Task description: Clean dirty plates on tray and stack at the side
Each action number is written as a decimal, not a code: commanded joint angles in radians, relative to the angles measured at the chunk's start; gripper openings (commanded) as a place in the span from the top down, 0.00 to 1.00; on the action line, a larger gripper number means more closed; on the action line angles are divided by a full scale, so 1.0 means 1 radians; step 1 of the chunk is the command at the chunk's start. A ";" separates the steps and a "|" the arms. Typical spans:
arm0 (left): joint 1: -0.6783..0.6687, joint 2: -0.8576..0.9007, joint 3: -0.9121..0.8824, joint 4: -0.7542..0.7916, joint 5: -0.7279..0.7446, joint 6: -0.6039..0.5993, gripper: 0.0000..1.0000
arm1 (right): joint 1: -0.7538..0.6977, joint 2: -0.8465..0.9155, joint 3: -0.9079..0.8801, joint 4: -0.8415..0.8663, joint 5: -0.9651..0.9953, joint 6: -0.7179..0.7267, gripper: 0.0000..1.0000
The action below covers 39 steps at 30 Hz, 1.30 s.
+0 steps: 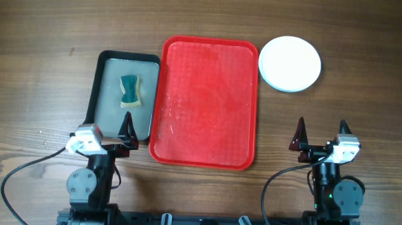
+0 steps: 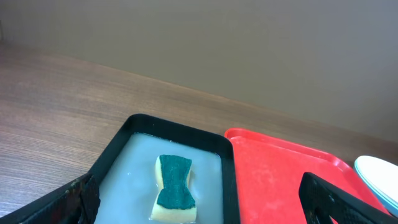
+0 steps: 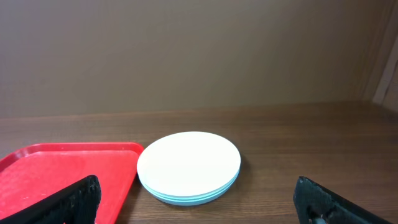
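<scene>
Brown wood-grain tabletop [image 1: 39,35] carries everything. The biggest item on it is the bright red rectangular plastic tray [image 1: 205,102], rounded corners & raised rim, sitting centre w/ nothing on it. Just left of it, edge to edge, is the narrower dark grey rectangular tray [image 1: 111,120], w/ a pale wet-looking floor. The stack of round shallow plastic plates [image 1: 290,63], white on top & pale aqua-blue underneath, sits on the wood just beside the red tray's far right corner, not on the tray. I see my right pincer [image 1: 320,136] near the front edge, fingers wide apart, gripping nothing. Left pincer [image 2: 199,183] hangs over the grey tray's near end, also spread wide, empty. The smallest is a yellow foam sponge w/ green scrub top [image 1: 130,90], lying in the grey tray.
</scene>
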State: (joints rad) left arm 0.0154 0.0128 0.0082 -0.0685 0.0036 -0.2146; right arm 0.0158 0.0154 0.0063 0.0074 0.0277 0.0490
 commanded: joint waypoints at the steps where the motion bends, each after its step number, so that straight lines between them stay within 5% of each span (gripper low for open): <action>1: 0.007 -0.009 -0.003 -0.008 0.000 0.056 0.00 | -0.004 -0.005 -0.002 0.005 0.014 0.010 0.00; 39: 0.007 -0.009 -0.003 -0.007 0.006 0.080 0.00 | -0.004 -0.005 -0.002 0.005 0.014 0.010 0.01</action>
State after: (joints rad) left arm 0.0154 0.0128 0.0082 -0.0689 0.0048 -0.1543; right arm 0.0158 0.0154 0.0063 0.0074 0.0277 0.0490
